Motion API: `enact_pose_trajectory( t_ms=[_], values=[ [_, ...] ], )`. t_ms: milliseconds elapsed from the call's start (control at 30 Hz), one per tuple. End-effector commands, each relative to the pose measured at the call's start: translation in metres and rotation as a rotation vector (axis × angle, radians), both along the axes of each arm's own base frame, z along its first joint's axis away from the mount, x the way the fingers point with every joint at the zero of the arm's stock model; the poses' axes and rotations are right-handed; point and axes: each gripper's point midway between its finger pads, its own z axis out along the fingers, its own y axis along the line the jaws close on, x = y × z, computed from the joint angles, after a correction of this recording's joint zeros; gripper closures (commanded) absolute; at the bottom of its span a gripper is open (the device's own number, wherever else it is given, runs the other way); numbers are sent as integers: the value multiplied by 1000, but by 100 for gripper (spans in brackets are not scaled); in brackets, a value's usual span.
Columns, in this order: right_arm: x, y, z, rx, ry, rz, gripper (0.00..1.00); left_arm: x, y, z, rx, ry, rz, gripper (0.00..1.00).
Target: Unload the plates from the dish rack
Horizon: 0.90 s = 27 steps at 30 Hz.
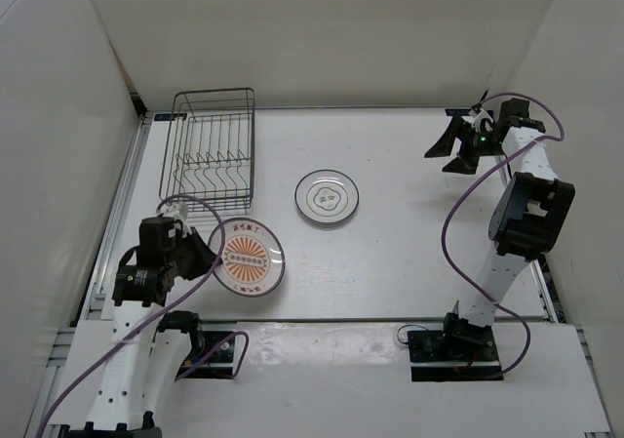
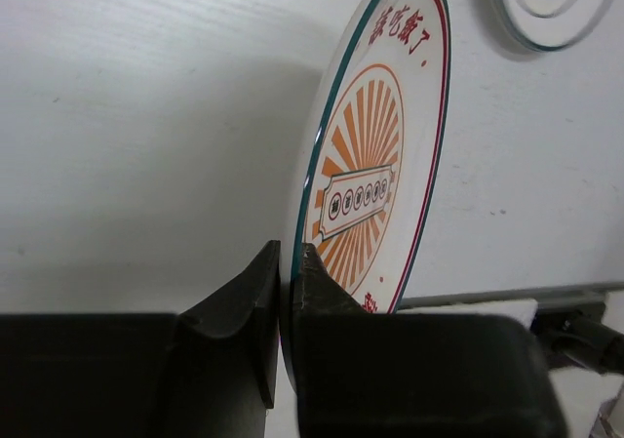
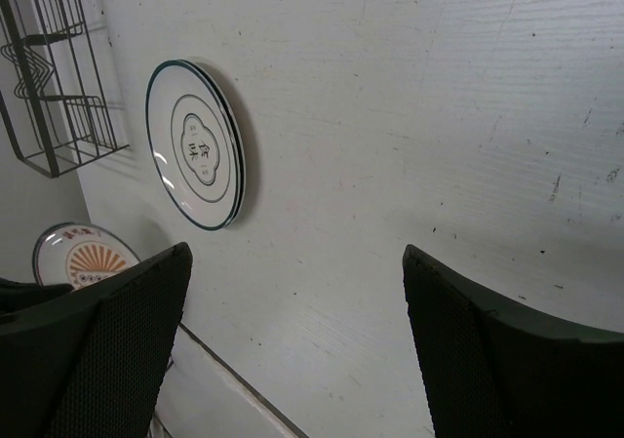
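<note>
My left gripper (image 1: 200,253) (image 2: 288,262) is shut on the rim of the orange-brown patterned plate (image 1: 249,256) (image 2: 380,165) (image 3: 83,258), which sits low over the near-left table, just in front of the dish rack. The dark wire dish rack (image 1: 210,150) (image 3: 49,77) stands at the back left with no plates between its prongs. A white plate with a dark rim line (image 1: 327,197) (image 2: 551,4) (image 3: 195,145) lies flat mid-table; the right wrist view shows a doubled rim, like two stacked. My right gripper (image 1: 453,150) (image 3: 296,253) hangs open at the back right, holding nothing.
White enclosure walls (image 1: 68,116) close in the table on the left, back and right. A purple cable (image 1: 458,214) loops beside the right arm. The table's near edge (image 1: 341,319) runs just in front of the held plate.
</note>
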Motion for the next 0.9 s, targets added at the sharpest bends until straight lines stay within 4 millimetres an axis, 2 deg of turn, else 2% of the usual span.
enact_pose_trajectory(
  t_ms=[0, 33, 267, 367, 533, 667, 767, 867],
  values=[
    [1, 4, 3, 20, -22, 8, 10, -5, 24, -21, 83, 70, 140, 100],
    [-1, 4, 2, 21, -17, 8, 10, -9, 29, -29, 105, 97, 164, 100],
    [-3, 1, 0, -1, -25, 29, 10, -11, 73, -40, 267, 131, 384, 100],
    [-4, 2, 0, 8, -17, 30, 10, -12, 86, -47, 323, 156, 443, 100],
    [-1, 2, 2, 7, -36, 33, 10, -28, 95, -78, 364, 261, 519, 100],
    [0, 1, 3, 8, -48, 37, 10, -44, 102, -98, 372, 325, 616, 94],
    [0, 2, 4, 9, -51, 39, 10, -46, 103, -105, 371, 330, 647, 92],
    [-2, 1, 5, 10, -52, 42, 10, -54, 108, -109, 390, 361, 684, 84]
  ],
)
